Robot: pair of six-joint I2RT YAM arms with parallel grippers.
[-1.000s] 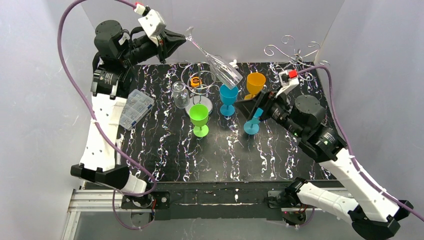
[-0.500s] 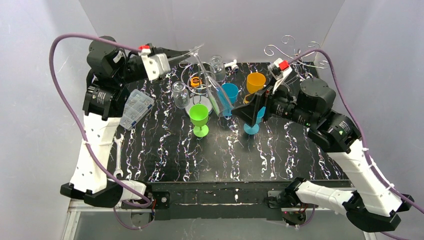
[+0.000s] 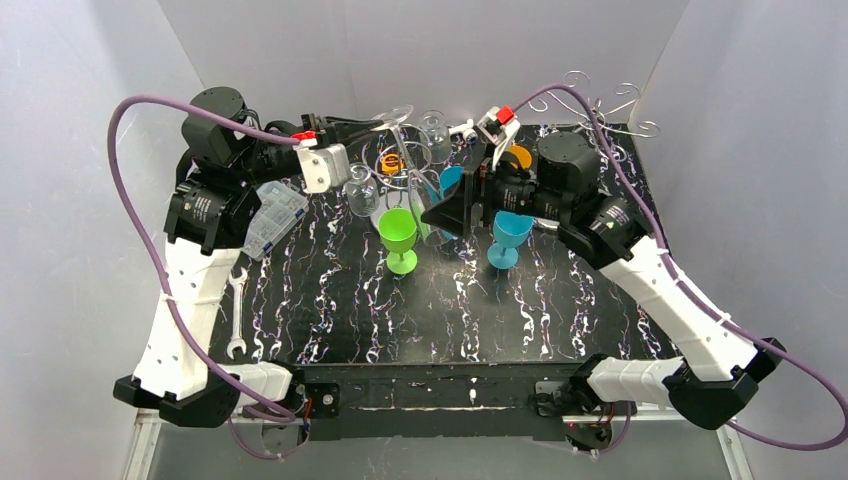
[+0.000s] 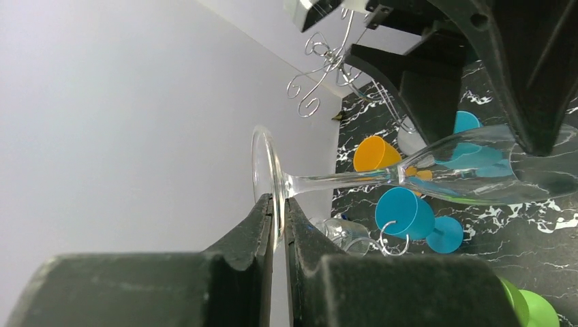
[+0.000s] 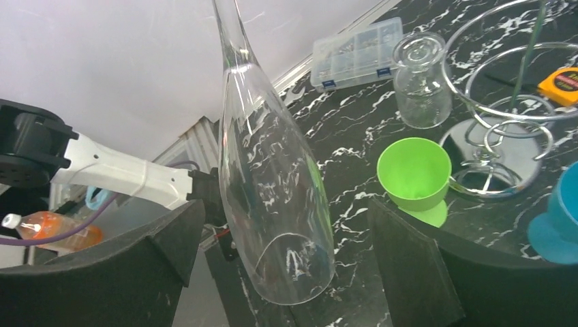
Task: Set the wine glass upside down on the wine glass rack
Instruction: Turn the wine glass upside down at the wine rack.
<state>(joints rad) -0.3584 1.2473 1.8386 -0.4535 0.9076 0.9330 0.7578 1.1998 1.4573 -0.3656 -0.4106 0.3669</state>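
Observation:
The clear wine glass [image 3: 412,170] hangs upside down over the table's back middle, bowl downward. My left gripper [image 3: 378,124] is shut on the rim of its round foot; in the left wrist view that gripper [image 4: 278,204] pinches the foot, with the wine glass's [image 4: 341,180] stem running off to the right. My right gripper [image 3: 448,214] is open, one finger on each side of the bowl. In the right wrist view my right gripper [image 5: 286,214] leaves a gap on both sides of the wine glass [image 5: 272,184]. The wine glass rack [image 3: 590,105] stands at the back right corner, apart from both grippers.
Under the glass stand a shorter loop-ring wire stand [image 3: 400,160], a green cup [image 3: 398,232] and a small clear jar [image 3: 360,190]. A blue cup [image 3: 510,235] and an orange cup [image 3: 518,157] sit near the right arm. A parts box [image 3: 272,215] and a wrench [image 3: 237,310] lie at the left.
My left gripper swung down and right, turning the glass from a slant to nearly vertical. My right arm moved left, and its open fingers now straddle the bowl.

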